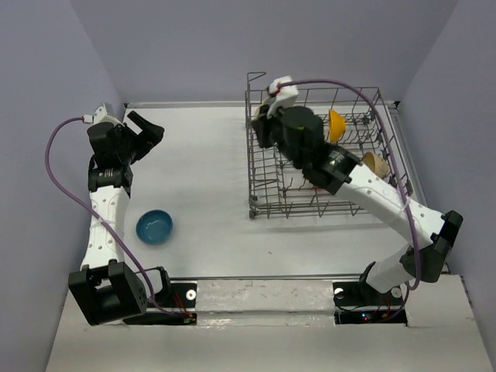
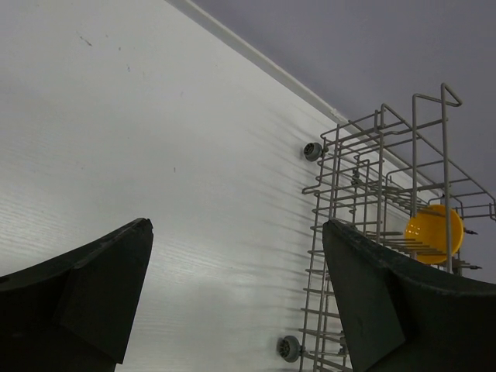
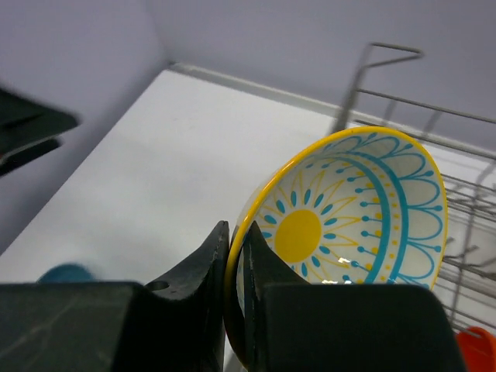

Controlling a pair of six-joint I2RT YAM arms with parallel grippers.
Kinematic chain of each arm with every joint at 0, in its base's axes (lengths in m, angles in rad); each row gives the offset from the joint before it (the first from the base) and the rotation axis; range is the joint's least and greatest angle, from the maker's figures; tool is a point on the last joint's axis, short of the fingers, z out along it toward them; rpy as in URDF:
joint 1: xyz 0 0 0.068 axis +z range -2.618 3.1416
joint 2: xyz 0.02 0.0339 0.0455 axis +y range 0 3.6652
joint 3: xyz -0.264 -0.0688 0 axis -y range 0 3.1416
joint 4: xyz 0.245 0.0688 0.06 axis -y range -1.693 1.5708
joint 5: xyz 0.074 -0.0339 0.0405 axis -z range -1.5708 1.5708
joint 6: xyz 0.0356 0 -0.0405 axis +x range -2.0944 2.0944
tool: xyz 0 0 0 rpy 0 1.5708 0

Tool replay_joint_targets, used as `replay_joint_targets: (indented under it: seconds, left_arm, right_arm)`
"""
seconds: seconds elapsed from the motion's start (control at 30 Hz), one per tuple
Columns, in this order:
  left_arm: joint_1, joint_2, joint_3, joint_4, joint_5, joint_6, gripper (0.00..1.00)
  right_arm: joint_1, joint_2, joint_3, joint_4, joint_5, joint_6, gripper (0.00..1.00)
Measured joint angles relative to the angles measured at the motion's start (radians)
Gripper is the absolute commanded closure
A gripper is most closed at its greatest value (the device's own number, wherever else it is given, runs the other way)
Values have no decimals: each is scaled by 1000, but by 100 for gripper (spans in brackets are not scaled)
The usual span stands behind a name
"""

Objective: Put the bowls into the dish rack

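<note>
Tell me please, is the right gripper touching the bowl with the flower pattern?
Touching. The right wrist view shows the right gripper shut on the flower bowl: it pinches the yellow rim from both sides, with no gap.

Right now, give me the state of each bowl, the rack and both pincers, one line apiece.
Right pincer, shut on flower bowl rim.
Left pincer, open, empty.
Flower bowl, held tilted on edge.
Blue bowl, upright on the table, outside the rack.
Yellow bowl, on edge in the rack.
Tan bowl, in the rack.
Rack, partly loaded.
</note>
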State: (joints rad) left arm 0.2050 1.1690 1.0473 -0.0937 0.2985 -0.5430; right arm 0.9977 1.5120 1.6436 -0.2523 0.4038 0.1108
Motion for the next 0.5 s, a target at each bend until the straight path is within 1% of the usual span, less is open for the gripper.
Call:
replay_joint_targets:
  seconds: [0.03, 0.1, 0.13, 0.2, 0.33, 0.4, 0.43, 0.5]
  left_arm:
    - [0, 0, -2, 2, 3, 0, 1]
    - [6, 0, -8, 7, 12, 0, 1]
    - [9, 0, -9, 9, 13, 0, 1]
    - [13, 0, -10, 14, 17, 0, 1]
    - [15, 0, -18, 34, 24, 0, 1]
    - [18, 0, -27, 37, 29, 0, 1]
    - [19, 0, -29, 38, 33, 0, 1]
    - [19, 0, -33, 42, 35, 0, 1]
  right_arm:
    - [-48, -13, -17, 6, -20, 24, 99]
    - [-207, -41, -68, 31, -93, 94, 99]
    - [-253, -47, -82, 40, -135, 119, 99]
    - [-359, -63, -134, 85, -258, 195, 99]
    - [-492, -65, -213, 191, -496, 349, 99]
    - [-553, -64, -267, 284, -629, 444, 99]
    - [-602, -56, -303, 354, -710, 507, 99]
    - [-657, -25, -340, 470, -823, 614, 99]
